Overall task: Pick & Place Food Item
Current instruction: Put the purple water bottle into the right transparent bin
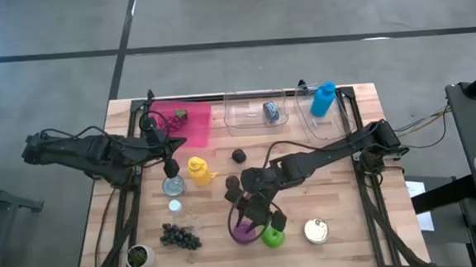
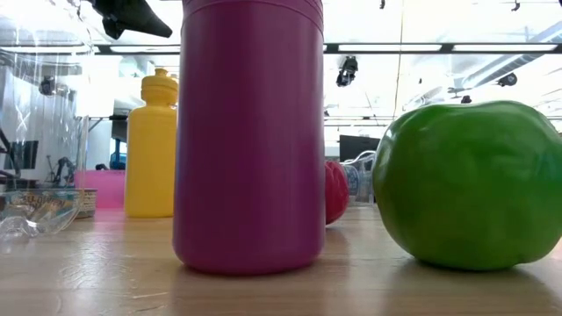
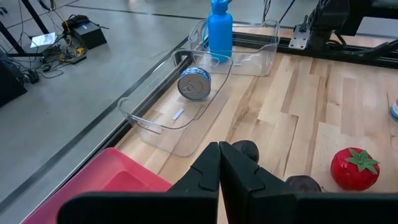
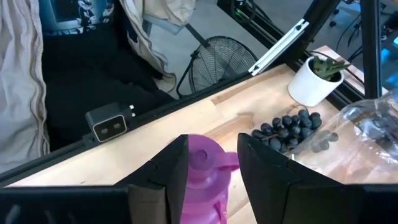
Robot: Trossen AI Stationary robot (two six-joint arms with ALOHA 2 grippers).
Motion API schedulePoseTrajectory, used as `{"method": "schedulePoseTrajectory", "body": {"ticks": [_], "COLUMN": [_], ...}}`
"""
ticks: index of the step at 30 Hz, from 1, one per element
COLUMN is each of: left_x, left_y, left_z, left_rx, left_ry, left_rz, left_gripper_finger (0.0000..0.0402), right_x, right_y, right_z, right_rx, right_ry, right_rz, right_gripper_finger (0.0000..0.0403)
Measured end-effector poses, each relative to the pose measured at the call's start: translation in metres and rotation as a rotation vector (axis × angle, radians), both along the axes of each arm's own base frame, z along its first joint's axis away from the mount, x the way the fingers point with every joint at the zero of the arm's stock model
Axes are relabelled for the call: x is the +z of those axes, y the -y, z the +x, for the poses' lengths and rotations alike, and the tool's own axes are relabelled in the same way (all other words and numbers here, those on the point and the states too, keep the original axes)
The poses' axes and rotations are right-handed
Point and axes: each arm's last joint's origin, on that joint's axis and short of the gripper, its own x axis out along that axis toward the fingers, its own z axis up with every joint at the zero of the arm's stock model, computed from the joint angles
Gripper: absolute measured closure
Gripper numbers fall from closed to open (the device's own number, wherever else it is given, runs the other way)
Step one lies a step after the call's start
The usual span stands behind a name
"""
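Observation:
A purple bottle (image 1: 244, 231) stands upright on the table near the front, with a green apple (image 1: 272, 236) right beside it; both fill the low view, the bottle (image 2: 248, 132) and the apple (image 2: 470, 184). My right gripper (image 1: 248, 212) hovers over the bottle, open. In the right wrist view its two fingers (image 4: 212, 146) stand on either side of the bottle's cap (image 4: 205, 158). Dark grapes (image 4: 289, 127) lie on the wood beyond. My left gripper (image 3: 219, 147) waits shut at the table's left, beside a yellow bottle (image 1: 198, 169), and holds nothing. My right gripper comes at the purple bottle's cap (image 4: 202, 163) from above on a slant, one finger on each side of it. Whether the fingers touch the cap I cannot tell. The bottle stands upright with its base on the table.
A pink tray (image 1: 189, 124) and two clear bins (image 1: 254, 120) line the far edge; one bin holds a can, the other a blue bottle (image 1: 323, 99). Dark fruits (image 1: 238, 156), a red strawberry-like toy (image 3: 354, 168), a tin (image 1: 315, 231) and a potted plant (image 1: 137, 256) lie around.

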Motion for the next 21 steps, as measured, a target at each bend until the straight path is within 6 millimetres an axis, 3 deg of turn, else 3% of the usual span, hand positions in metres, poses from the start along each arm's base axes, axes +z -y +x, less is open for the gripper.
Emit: {"method": "schedulePoseTrajectory", "body": {"ticks": [21], "left_x": [0.0000], "left_y": [0.0001], "left_z": [0.0000], "left_rx": [-0.001], "left_ry": [0.000], "left_rz": [0.000], "left_gripper_finger": [0.0393], "right_x": [-0.0027], "right_y": [-0.0006], "right_z": [-0.0004], "right_rx": [0.066], "right_ry": [-0.024], "right_rz": [0.050], "right_gripper_finger": [0.0287]}}
